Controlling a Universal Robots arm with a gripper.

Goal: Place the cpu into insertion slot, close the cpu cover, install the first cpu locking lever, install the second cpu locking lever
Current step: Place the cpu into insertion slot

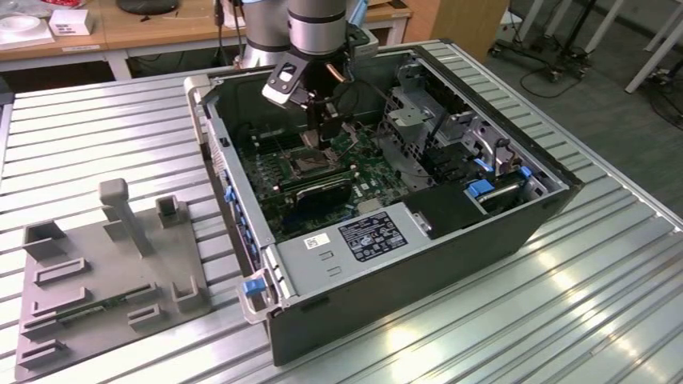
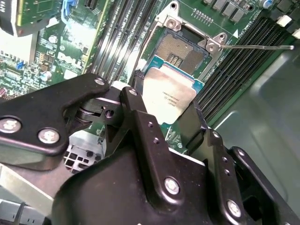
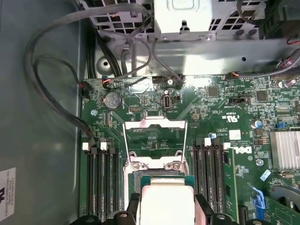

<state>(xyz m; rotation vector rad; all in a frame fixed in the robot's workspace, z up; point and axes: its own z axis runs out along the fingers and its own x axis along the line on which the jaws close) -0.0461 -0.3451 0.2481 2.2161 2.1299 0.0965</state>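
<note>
Cpu [image 2: 168,93] sits clamped in the gripper's [image 2: 171,115] jaws; slot [image 2: 180,50] seemingly just beyond, six o'clock in exterior view.

Silvery-beige cpu [image 2: 168,95] w/ green rim; mobo [image 3: 220,101] green.

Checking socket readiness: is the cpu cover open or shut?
Open: the cpu cover is swung back off the insertion slot, whose contacts lie bare; the gripper holds the cpu.

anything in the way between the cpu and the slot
Nothing visible does. The gripper holds the cpu near the slot, whose contacts lie bare; the cover is swung open, clear of it.
</note>
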